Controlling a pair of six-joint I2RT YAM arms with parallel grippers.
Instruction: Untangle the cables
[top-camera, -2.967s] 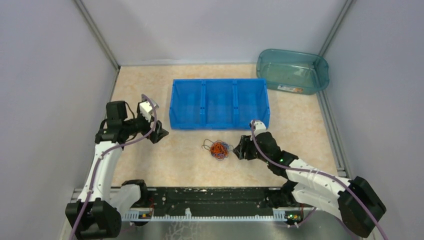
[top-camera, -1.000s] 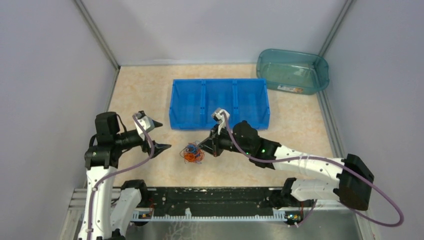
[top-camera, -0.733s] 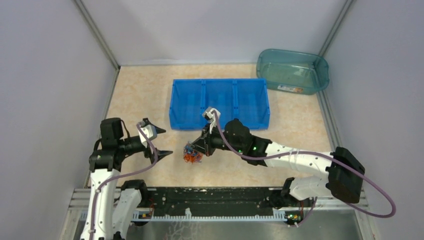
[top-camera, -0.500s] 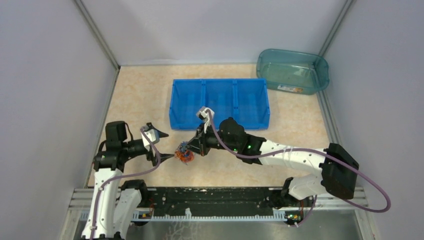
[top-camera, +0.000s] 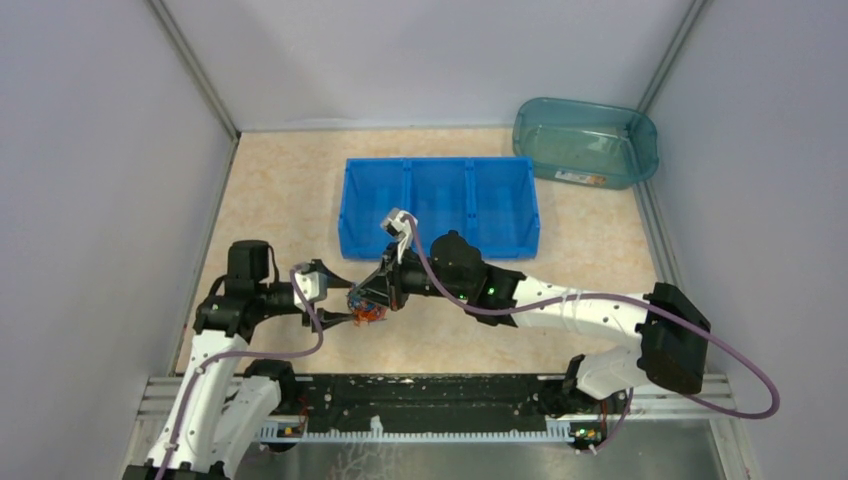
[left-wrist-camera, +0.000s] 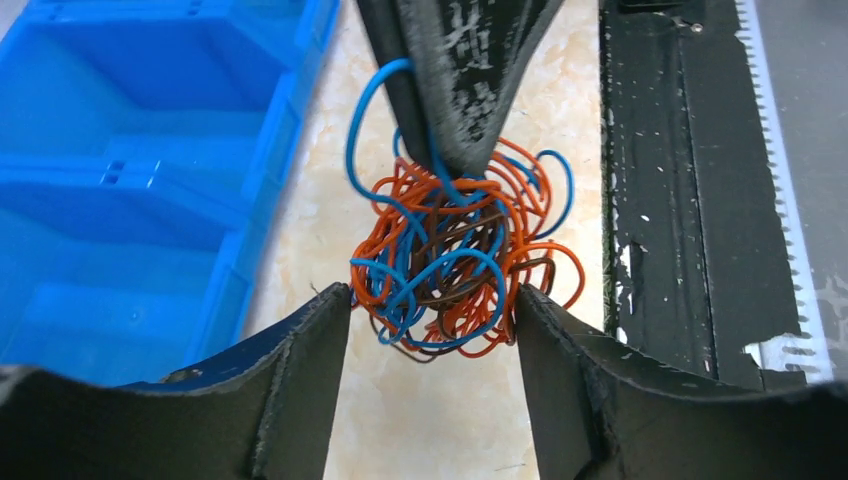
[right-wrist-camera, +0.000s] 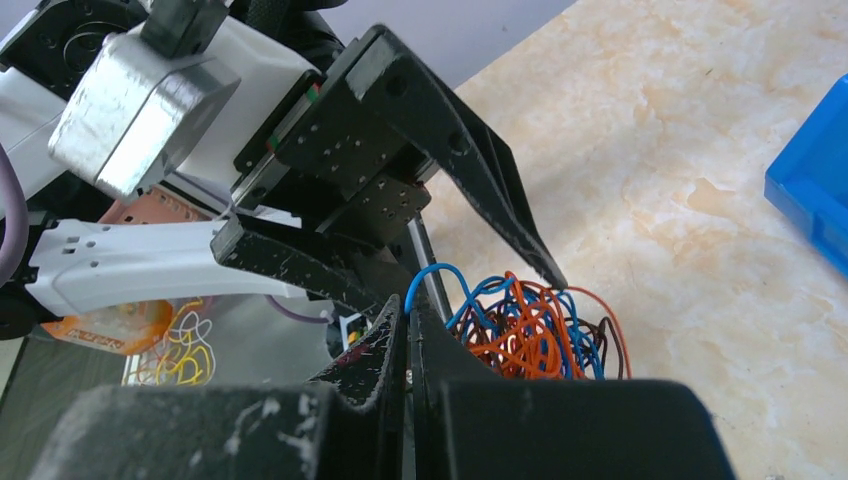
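Behind right gripper (left-wrist-camera: 458, 150), top of cables (left-wrist-camera: 440, 255) hidden.

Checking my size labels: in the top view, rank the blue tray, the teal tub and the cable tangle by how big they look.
Largest: blue tray
Middle: teal tub, though it sits farther back
Smallest: cable tangle, by far

Lab robot cell: grey walls (top-camera: 90, 150), alu frame (top-camera: 190, 65), bench rail (top-camera: 420, 432).

The cables (left-wrist-camera: 450, 260) wear smooth, glossy plastic sleeves. The left claw (left-wrist-camera: 432, 298) and right claw (left-wrist-camera: 457, 160) are matt black plastic, scuffed pale. Under the claws, the tabletop (left-wrist-camera: 440, 420) is smooth, stone-patterned.
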